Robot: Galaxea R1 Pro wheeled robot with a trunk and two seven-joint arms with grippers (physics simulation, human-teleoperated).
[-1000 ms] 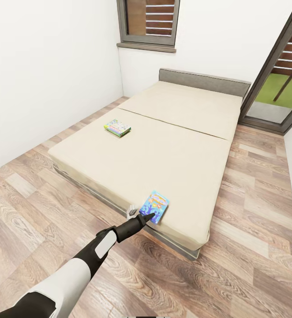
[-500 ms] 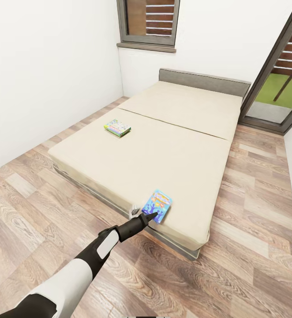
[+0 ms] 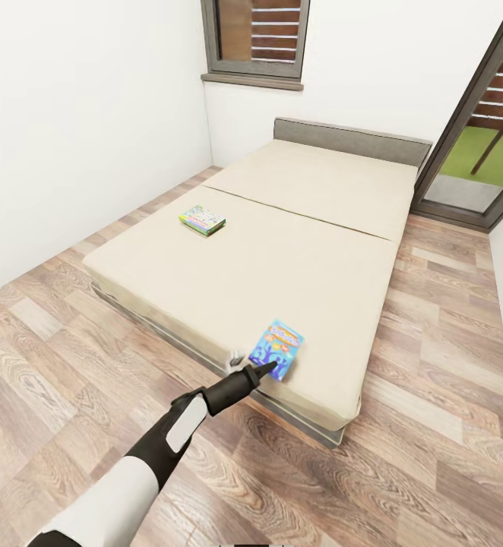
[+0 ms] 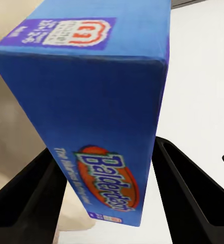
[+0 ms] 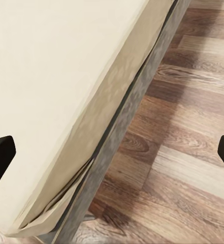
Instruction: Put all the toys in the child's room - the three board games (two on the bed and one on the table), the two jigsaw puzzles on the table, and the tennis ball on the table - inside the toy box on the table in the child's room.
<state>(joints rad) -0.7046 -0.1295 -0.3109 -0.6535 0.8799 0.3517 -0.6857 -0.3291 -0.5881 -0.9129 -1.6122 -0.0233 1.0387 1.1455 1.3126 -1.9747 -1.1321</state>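
Head camera looks down over the bed [image 3: 297,251]; the right wrist camera views its edge close up, the left one the Balderdash box.

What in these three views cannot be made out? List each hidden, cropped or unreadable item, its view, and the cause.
- Head view: print on the small game box is too small to read.
- Head view: left claw tips are hidden against the Balderdash box.
- Left wrist view: whether the fingers touch the box.
- Right wrist view: right claw fingers are cut off by the edges.
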